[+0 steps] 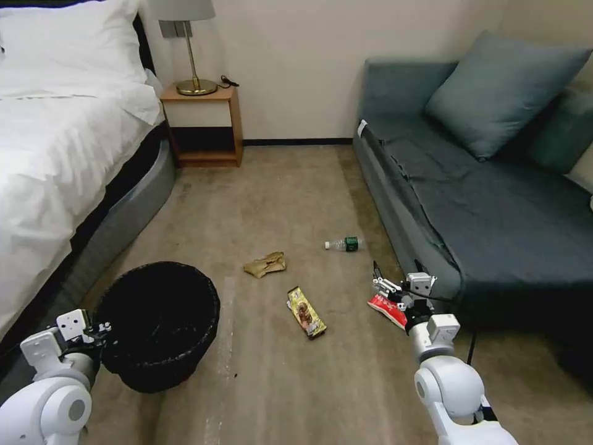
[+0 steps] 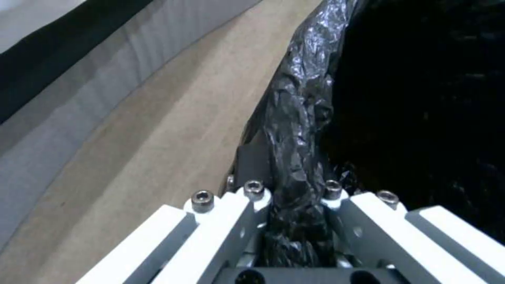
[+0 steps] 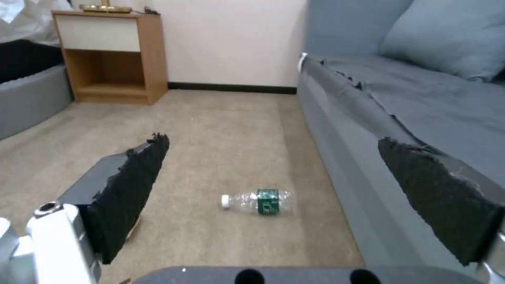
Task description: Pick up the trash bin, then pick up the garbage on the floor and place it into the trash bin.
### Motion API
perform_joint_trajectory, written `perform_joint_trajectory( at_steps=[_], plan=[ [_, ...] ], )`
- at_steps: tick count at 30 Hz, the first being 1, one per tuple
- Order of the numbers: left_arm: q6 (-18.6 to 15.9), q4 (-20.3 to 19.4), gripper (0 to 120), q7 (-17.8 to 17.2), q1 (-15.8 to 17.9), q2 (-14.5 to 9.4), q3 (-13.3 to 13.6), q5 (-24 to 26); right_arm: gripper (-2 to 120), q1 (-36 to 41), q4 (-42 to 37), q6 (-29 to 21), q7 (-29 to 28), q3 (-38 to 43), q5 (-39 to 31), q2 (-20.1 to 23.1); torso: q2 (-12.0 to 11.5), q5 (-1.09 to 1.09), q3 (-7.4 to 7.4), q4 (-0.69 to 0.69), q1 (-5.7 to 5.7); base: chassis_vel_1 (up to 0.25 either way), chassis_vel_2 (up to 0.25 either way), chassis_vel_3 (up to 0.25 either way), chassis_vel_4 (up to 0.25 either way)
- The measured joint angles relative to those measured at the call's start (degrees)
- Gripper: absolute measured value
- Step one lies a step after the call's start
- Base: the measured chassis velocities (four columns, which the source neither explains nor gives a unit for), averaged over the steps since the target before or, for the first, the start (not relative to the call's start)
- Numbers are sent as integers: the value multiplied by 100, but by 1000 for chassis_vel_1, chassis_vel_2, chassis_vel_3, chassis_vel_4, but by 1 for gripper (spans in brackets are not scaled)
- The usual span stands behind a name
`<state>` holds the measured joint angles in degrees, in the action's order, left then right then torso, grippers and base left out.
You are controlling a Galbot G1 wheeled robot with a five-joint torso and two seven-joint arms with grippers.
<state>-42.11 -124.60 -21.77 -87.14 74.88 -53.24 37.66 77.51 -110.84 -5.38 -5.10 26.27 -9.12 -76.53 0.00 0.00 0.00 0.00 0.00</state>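
Left gripper (image 2: 294,221) pinched the round black bag-lined trash bin (image 1: 162,321) rim; right gripper (image 1: 395,285) fingers spread above the red snack wrapper (image 1: 386,307) at the grey sofa's (image 1: 432,204) edge.

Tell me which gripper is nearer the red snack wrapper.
Right. The right gripper hovers open high over the floor near the red snack wrapper; the left gripper is across the floor, clamped on the trash bin rim.

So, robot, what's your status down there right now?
Left gripper shut on trash bin rim. Right gripper open, high above floor by sofa. Bottle, gold wrapper, paper bag on floor. Nothing blocking.
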Motion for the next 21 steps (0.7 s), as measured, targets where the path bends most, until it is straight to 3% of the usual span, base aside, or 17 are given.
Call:
perform_joint_trajectory(
  at_steps=[11, 21],
  plan=[
    [0, 184, 4, 49, 138, 22, 20, -12, 100, -295, 335, 75, 10, -210, 16, 135, 0, 0, 0, -1, 1, -123, 127, 115, -127],
    [8, 334, 4, 116, 166, 59, 34, -26, 100, -863, 1107, 289, 139, -477, 201, 519, 0, 0, -1, 0, 0, -12, 14, 13, -10]
  ],
)
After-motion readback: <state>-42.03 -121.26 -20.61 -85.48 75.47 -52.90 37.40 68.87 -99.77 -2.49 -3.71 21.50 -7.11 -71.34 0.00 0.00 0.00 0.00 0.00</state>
